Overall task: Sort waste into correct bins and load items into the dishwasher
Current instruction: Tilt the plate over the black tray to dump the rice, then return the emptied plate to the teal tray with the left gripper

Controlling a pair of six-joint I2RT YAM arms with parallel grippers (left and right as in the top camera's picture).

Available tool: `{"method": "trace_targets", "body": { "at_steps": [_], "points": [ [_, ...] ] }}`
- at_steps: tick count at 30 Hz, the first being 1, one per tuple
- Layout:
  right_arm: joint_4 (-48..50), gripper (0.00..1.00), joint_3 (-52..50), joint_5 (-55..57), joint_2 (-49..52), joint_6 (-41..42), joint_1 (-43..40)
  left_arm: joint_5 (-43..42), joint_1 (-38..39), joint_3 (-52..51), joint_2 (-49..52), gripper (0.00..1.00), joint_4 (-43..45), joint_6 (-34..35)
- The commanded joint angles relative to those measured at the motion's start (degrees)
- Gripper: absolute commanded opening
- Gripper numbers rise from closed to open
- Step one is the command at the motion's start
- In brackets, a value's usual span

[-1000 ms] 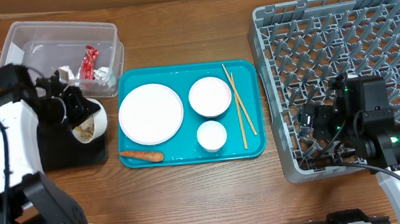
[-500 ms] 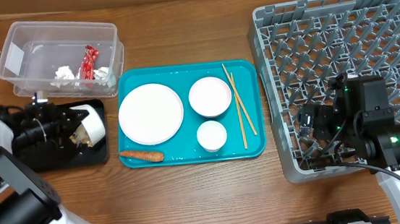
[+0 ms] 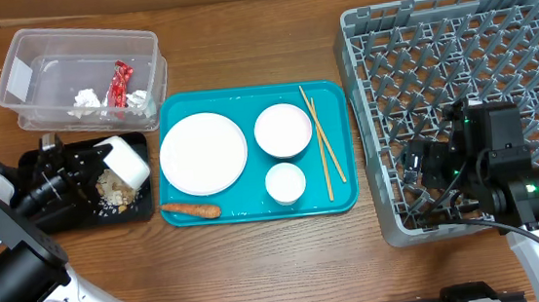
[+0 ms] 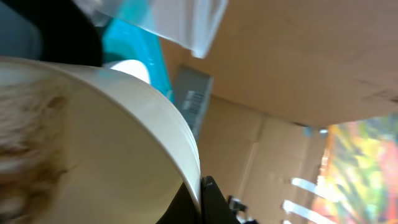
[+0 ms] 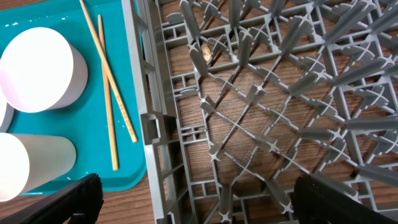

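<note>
the left claw point(image 3: 90, 172) is clenched on the rim of a white cup point(image 3: 126, 161), which is tipped on its side over the black tray point(image 3: 70, 215) at the left of the bench point(image 3: 260, 269). pale food scraps point(image 3: 111, 189) lie on that tray by the cup's mouth. the right claw point(image 5: 196, 193) hangs released over the near-left part of the grey dish rack point(image 3: 455, 37). the plate point(image 3: 202, 153), bowl point(image 3: 282, 130), small cup point(image 3: 285, 183), chopsticks point(image 3: 323, 151) and carrot point(image 3: 191, 211) lie on the teal tray point(image 3: 255, 209). the red wrapper point(image 3: 122, 86) and paper ball point(image 3: 84, 99) lie in the clear tub point(image 3: 17, 56), far left.
</note>
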State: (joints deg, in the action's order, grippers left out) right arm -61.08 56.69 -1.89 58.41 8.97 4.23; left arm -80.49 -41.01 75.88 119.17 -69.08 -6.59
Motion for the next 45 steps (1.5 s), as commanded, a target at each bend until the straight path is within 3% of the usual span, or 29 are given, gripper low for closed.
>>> {"method": "trace_targets", "body": {
  "at_steps": [1, 23, 29, 38, 42, 45],
  "points": [
    [0.3, 1.00, 1.8, 0.6, -0.5, 0.0, 0.2, -8.1, -0.3, 0.0, 0.5, 0.04, -0.7, 1.2],
    [0.3, 1.00, 1.8, 0.6, -0.5, 0.0, 0.2, -9.6, -0.5, 0.0, 0.5, 0.04, -0.8, 5.5],
    [0.3, 1.00, 1.8, 0.6, -0.5, 0.0, 0.2, -9.4, -0.6, 0.0, 0.2, 0.04, -0.9, 2.3],
    [0.3, 1.00, 1.8, 0.6, -0.5, 0.0, 0.2, 1.3, 0.5, 4.0, -8.9, 0.04, -13.6, -22.4],
    [0.3, 1.00, 1.8, 0.6, -0.5, 0.0, 0.2, 8.0, 3.4, 6.8, -15.1, 0.04, -11.8, -20.9],
    [0.3, 1.00, 1.8, 0.6, -0.5, 0.0, 0.2, 15.1, 7.3, 7.8, -18.8, 0.04, -6.4, -13.3]
  ]
}}
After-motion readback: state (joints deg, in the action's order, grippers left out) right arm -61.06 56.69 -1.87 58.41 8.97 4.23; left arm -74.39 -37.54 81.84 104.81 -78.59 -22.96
